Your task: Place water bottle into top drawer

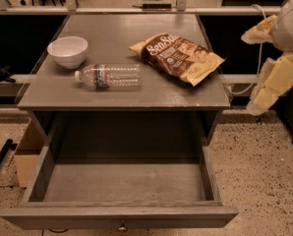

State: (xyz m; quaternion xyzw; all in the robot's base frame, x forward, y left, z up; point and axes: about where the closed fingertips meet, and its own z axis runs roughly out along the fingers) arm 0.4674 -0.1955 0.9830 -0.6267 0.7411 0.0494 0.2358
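Note:
The water bottle point(108, 76) lies on its side on the grey table top point(136, 90), white cap pointing left, label band near the cap. The top drawer point(122, 183) is pulled fully out below the table top, and its inside is bare. A small metal knob point(122, 227) shows on its front panel. My gripper point(267, 68) hangs at the right edge of the camera view, to the right of the table and well apart from the bottle, holding nothing that I can see.
A white bowl point(67, 51) stands left of the bottle's cap. A brown snack bag point(178, 58) lies on the right half of the table top. A cardboard box point(26, 159) sits on the speckled floor left of the drawer. A rail runs behind the table.

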